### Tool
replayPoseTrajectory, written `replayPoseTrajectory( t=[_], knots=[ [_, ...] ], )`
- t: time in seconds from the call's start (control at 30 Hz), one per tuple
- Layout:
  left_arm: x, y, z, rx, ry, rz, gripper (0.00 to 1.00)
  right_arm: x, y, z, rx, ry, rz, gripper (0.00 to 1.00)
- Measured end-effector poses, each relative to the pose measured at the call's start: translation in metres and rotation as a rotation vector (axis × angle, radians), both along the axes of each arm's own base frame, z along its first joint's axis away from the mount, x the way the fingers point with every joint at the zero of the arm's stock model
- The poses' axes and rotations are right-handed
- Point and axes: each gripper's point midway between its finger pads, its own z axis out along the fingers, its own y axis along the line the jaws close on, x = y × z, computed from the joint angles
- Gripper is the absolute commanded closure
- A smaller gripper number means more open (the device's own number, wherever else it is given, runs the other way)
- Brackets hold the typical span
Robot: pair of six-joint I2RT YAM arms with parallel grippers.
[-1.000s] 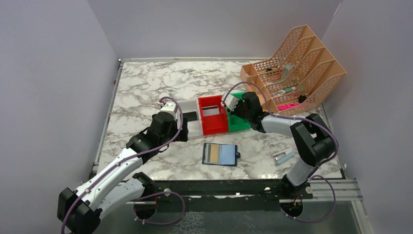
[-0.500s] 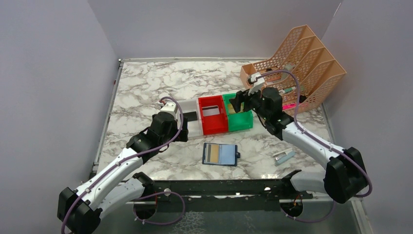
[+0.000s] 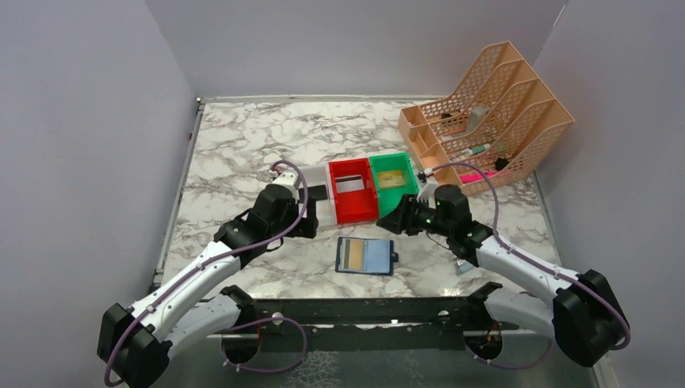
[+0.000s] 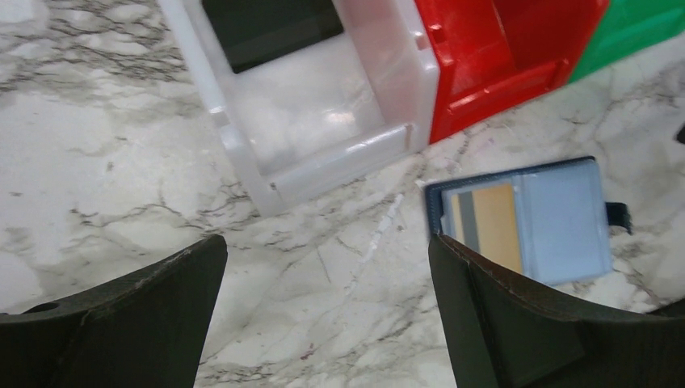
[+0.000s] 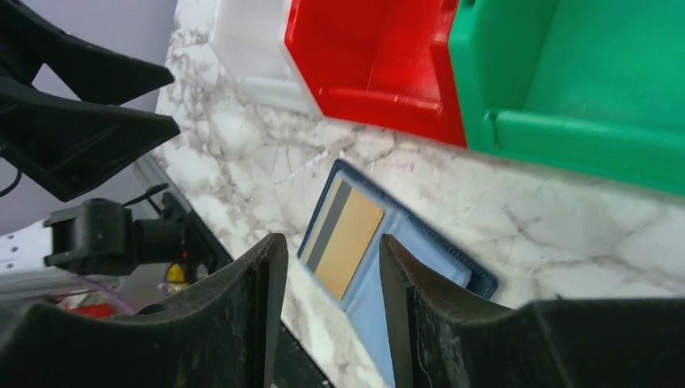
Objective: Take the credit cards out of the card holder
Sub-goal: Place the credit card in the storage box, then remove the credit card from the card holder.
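Navy blue outside and paler blue within, the card holder (image 3: 365,256) is lying opened flat on the marble table (image 3: 242,137), just in front of the red bin (image 3: 355,217), with its long axis running left to right. A gold card (image 5: 349,242) is sitting in its left pocket, with what appears to be a grey card edge beside it, though this is hard to confirm. The right gripper (image 5: 331,242) is being held just above and beyond the holder, angled down at it, its fingers parted narrowly and gripping nothing; it is judged the nearer arm. The left gripper (image 4: 325,241) is being held wide open and empty, off to the holder's left. Compared with a second ago, the right arm has been brought back from the green bin (image 3: 375,176), where a tan card (image 3: 392,179) is now lying.
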Motion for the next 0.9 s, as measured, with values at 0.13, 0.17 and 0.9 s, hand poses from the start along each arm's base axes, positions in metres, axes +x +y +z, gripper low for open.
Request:
replayPoseTrajectory(
  t=[0.13,0.17,0.9],
  knots=[
    [-0.009,-0.031,0.003,-0.134,0.053,-0.101,0.11,-0.023,0.01,-0.016,0.014,0.09,0.051,0.55],
    [-0.012,-0.043,0.005,-0.185,0.065,-0.14,0.13,-0.029,0.014,-0.021,0.013,0.114,0.067,0.55],
    [-0.064,-0.132,-0.065,-0.23,0.338,-0.385,0.54,-0.07,0.056,-0.091,-0.027,0.412,0.1,0.66]
  ],
)
